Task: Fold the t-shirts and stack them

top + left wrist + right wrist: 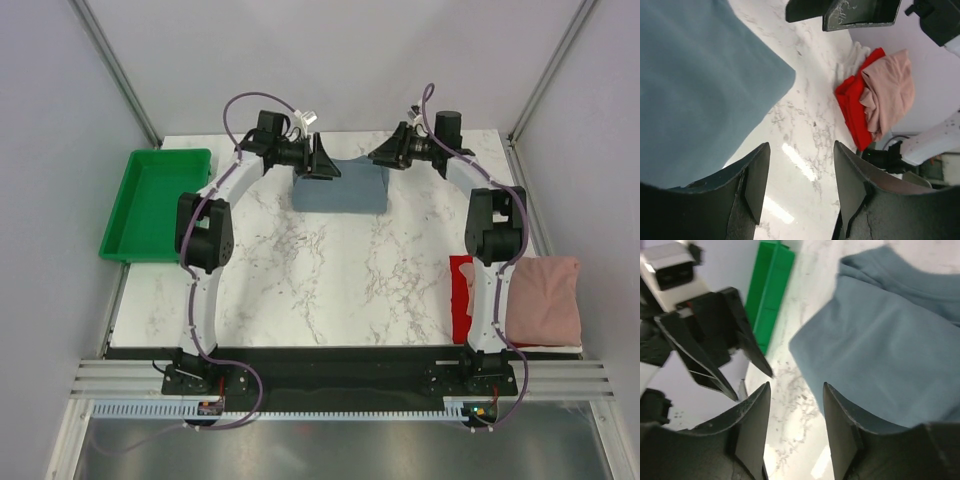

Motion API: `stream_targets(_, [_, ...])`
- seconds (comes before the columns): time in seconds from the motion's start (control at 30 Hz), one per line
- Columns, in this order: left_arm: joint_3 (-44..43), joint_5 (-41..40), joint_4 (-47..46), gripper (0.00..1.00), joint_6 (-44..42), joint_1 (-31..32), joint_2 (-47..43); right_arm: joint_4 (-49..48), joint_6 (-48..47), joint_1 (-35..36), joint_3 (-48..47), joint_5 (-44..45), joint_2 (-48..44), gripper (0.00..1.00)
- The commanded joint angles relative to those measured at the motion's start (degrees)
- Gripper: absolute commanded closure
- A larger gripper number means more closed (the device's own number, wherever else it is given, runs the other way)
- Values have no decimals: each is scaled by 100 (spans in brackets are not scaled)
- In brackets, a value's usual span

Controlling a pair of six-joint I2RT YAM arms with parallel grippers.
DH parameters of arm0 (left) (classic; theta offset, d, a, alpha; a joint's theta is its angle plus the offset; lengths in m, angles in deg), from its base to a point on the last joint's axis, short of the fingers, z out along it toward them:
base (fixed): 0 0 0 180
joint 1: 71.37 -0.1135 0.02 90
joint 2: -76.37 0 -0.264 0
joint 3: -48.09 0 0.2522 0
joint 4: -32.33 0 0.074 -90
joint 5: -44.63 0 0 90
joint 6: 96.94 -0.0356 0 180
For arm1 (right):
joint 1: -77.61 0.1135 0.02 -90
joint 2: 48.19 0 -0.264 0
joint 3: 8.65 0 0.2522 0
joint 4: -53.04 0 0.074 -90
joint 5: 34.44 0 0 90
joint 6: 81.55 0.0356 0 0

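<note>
Left gripper: jaws wide apart, nothing between them; bare marble surface shows through the gap. In the top view it sits at the far left corner of the blue-grey shirt. In the left wrist view one finger lies against the edge of the cloth; I cannot tell whether it touches.

Right gripper: jaws also apart, holding nothing. It is at the far right corner of the same shirt. The cloth runs just beside its right finger; I cannot tell whether they touch. The two grippers face each other across the far edge of the shirt.

Count:
- Shirts: at least 4, with a white one in the pile with the red and pink.
- The blue-grey shirt is folded into a neat rectangle, flat on the surface, far middle.
- The red shirt is at the near right edge, just beside the right arm.
- The pink shirt is bunched and lies partly over the red one, on its right side.
- The red and pink pair lies well apart from the blue-grey shirt.
- Green tray: 1, at the far left edge of the surface, nothing seen in it.
- Grippers: 2, both unloaded.
</note>
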Motion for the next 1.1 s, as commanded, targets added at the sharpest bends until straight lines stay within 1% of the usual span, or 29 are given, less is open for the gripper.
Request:
stream_targets(0.0, [-7,1164,-777,40,771,168,255,-1815,1390,110,-88,-772,160,47])
stream_targets(0.03, [80,1453,-980,41,948,168,281,-2115,1654,136,-96,-835,274,50])
stream_targets(0.17, [511,2114,-1754,45,1617,168,430,-2687,2104,286,-44,-1231,424,55])
stream_targets(0.2, [573,2228,-1956,46,1975,159,474,-2776,2296,347,131,-1284,433,55])
stream_targets(0.27, [652,2387,-2483,48,2363,81,684,-2987,2395,417,386,-1372,451,56])
stream_targets(0.37, [504,2466,-2809,50,2549,-51,905,-2997,2395,453,405,-1372,573,57])
stream_targets(0.43, [424,2563,-3046,50,2830,-130,1116,-2997,2378,523,317,-1381,748,57])
stream_targets(0.53, [424,2598,-3293,48,3094,-183,1353,-2638,2168,620,-43,-1355,1073,57])
stream_targets(0.67, [486,2678,-3706,48,3542,-219,1713,-2549,2053,699,-411,-1284,1435,57])
stream_targets(0.83, [520,2730,-3742,48,3552,-271,1925,-2251,1868,752,-545,-1214,1778,56])
stream_targets(1.07, [828,2800,-3444,48,3245,-351,1785,-2180,1719,752,-298,-1091,1901,56])
